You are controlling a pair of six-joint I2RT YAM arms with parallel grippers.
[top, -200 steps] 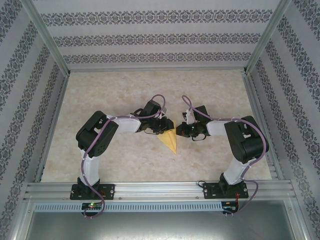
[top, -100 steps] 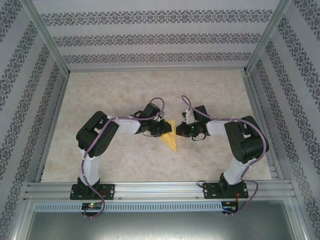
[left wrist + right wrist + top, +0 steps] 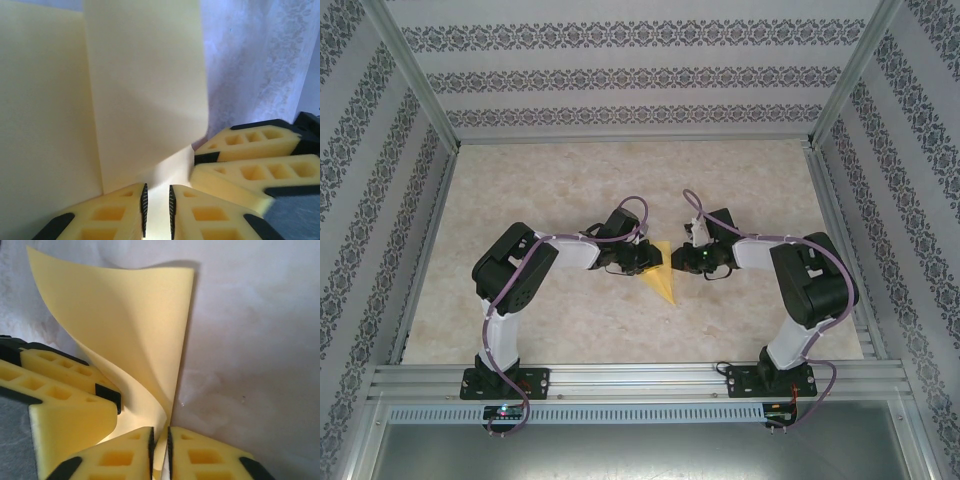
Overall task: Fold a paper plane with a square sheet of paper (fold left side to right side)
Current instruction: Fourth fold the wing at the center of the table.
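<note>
The square sheet of paper (image 3: pixel 663 283) is yellow, folded narrow, and lies mid-table with its point toward the near edge. One flap (image 3: pixel 135 320) curls up off the table. My left gripper (image 3: pixel 650 258) is over the paper's far left part, and the right gripper (image 3: pixel 679 262) faces it from the right, almost touching. The left gripper (image 3: pixel 156 207) has its jaws a narrow gap apart, with paper (image 3: pixel 145 85) showing through the gap. The right gripper (image 3: pixel 160 450) is open a slit, the flap's edge standing loose between its pads. The other arm's fingers (image 3: pixel 250 165) sit close by.
The table top (image 3: pixel 550 190) is pale marbled, walled by patterned panels and a metal frame (image 3: pixel 640 378) along the near edge. Both arms bend inward toward the middle. Bare table lies beyond and on either side of the paper.
The right gripper's jaws have parted slightly from shut and it has stayed in place. The left gripper has shifted a little over the sheet, covering more of it.
</note>
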